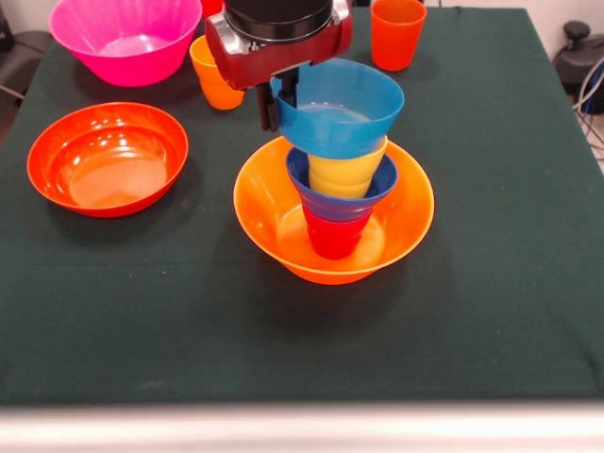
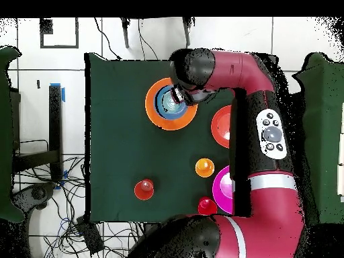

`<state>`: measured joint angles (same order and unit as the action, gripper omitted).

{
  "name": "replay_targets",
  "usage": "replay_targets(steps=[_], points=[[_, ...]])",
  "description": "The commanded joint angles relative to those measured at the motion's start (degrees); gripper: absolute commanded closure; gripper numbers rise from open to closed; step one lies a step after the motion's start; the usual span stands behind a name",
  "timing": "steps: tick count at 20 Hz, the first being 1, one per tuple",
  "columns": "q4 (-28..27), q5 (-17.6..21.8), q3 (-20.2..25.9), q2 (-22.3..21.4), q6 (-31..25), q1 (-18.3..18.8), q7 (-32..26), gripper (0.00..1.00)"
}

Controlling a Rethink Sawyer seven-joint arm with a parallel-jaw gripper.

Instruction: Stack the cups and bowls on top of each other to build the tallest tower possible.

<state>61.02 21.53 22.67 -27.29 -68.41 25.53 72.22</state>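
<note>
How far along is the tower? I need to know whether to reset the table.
Done: orange bowl as base, holding a red cup, dark blue bowl and yellow cup. In hand: the claw is at the rim of the light blue bowl on top. Left: the pink bowl, red bowl and two orange cups stand loose.

The bowls look like smooth glossy plastic: the wide orange bowl (image 1: 269, 222), the light blue bowl (image 1: 344, 109) and the pink bowl (image 1: 125, 40) all catch highlights. The cups, such as the orange cup (image 1: 396, 33), shine likewise. The desk (image 1: 491, 283) wears matt dark green cloth.
</note>
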Motion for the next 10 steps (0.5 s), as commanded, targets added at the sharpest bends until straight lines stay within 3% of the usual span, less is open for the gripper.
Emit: replay_targets(steps=[1,10], points=[[3.9,1.1,2.8,-1.3,-6.0,-1.5,-9.4,1.0],[4.4,0.9,2.8,-1.5,-5.9,-1.7,-8.8,1.0]])
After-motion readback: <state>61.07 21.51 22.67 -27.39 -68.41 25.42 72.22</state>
